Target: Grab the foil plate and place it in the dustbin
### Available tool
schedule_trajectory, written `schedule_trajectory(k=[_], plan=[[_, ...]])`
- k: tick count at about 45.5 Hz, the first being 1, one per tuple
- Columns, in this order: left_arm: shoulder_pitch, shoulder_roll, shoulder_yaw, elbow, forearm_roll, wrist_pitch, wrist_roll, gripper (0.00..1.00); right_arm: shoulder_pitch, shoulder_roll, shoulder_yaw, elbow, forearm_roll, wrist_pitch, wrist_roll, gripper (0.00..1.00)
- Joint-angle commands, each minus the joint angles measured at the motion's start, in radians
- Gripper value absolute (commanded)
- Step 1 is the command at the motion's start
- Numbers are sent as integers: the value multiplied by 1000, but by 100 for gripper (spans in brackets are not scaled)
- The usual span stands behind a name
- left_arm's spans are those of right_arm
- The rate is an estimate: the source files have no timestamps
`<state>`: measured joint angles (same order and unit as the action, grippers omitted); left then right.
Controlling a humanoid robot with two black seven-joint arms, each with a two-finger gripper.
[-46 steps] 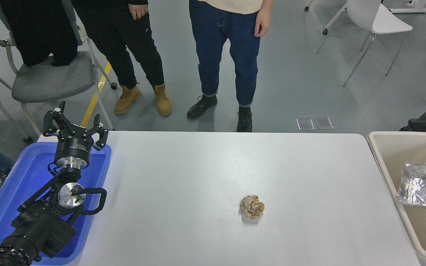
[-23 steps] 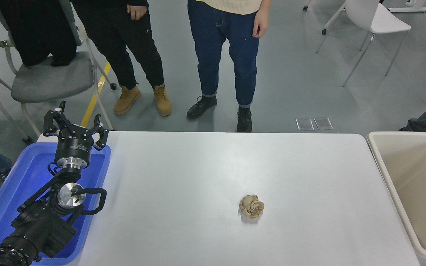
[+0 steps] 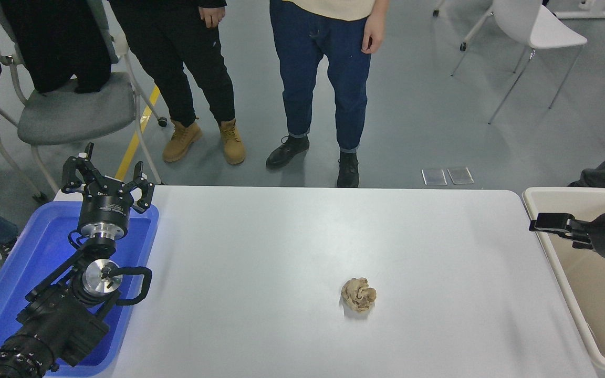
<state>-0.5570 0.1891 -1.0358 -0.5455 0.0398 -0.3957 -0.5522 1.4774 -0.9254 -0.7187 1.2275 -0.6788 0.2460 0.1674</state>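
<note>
The dustbin [image 3: 570, 190] is a large beige bin standing at the table's right end. The foil plate is not in view; the part of the bin's tan inside that I can see is bare. My right gripper [image 3: 549, 224] reaches in from the right edge, above the bin's far left corner, pointing left with nothing visible in it. My left gripper [image 3: 105, 178] is parked open and empty over the far end of the blue tray [image 3: 24, 262] at the lower left.
A small crumpled tan paper ball [image 3: 358, 294] lies on the white table [image 3: 292, 241], right of centre. Two people stand at the far side, with a grey chair [image 3: 66, 110] at the far left and a white chair [image 3: 533, 26] at the far right.
One second ago the foil plate showed inside the dustbin at the right edge; half a second ago it was gone from view. The right gripper has now come into view over the bin.
</note>
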Motion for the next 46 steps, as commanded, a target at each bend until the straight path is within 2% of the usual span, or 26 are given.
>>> schedule_trajectory(k=[1, 10, 31, 39, 46], plan=[[0, 0, 0, 1, 0, 0, 0, 99, 343, 55, -209, 205, 70, 142, -5, 100], [2, 1, 0, 1, 0, 0, 0, 99, 576, 224, -358, 280, 209, 251, -3, 100], [2, 1, -1, 1, -1, 0, -2, 99, 857, 707, -397, 333, 535, 360, -9, 100], [2, 1, -1, 1, -1, 0, -2, 99, 925, 795, -422, 331, 568, 412, -9, 100], [2, 1, -1, 1, -1, 0, -2, 99, 971, 795, -495, 331, 568, 457, -11, 100]])
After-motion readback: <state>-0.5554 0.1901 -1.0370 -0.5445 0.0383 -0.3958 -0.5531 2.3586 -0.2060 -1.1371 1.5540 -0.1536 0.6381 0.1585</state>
